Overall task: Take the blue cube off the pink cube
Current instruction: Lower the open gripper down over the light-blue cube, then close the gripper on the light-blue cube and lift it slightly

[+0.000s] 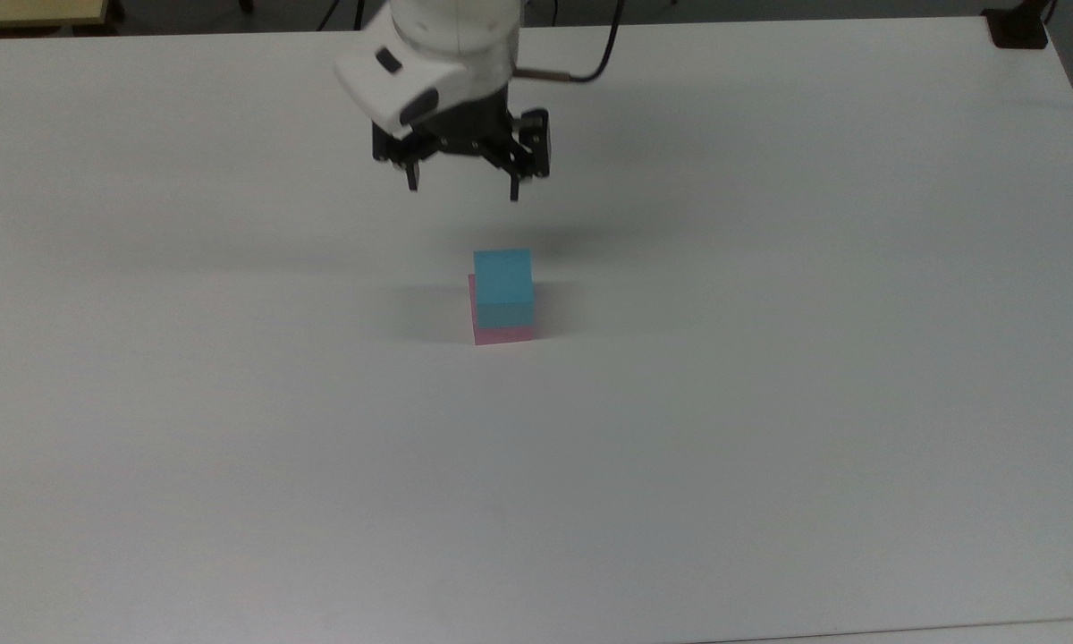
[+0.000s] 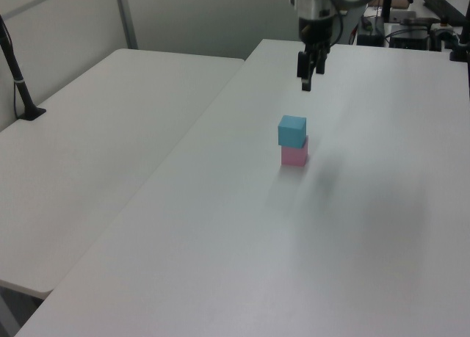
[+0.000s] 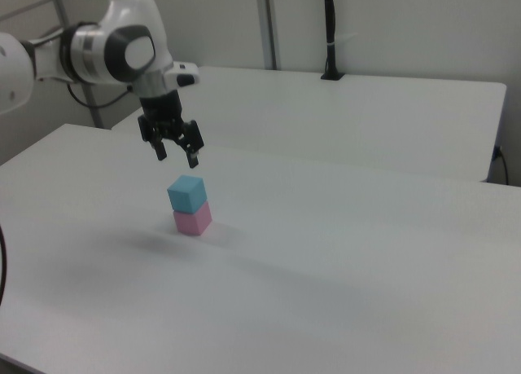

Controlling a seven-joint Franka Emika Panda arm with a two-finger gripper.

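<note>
Top view first: I have the tool [image 1: 462,191] hanging above the white table [image 1: 769,402], its two dark fingers spread apart with nothing between them. Below it in the top view sits the blue cube [image 1: 503,286], stacked on the pink cube [image 1: 504,334], near the middle of the table; the tool is clear of both, not touching.

Left view: I see the tool [image 2: 305,83] pointing down, up the picture from the stack and a touch toward the left view's right. The blue cube [image 2: 292,131] rests squarely on the pink cube [image 2: 294,156].

Right view: the tool [image 3: 177,157] hangs just above the stack, slightly toward the right view's left, fingers parted. The blue cube [image 3: 187,194] tops the pink cube [image 3: 193,220], turned a little off its edges.
</note>
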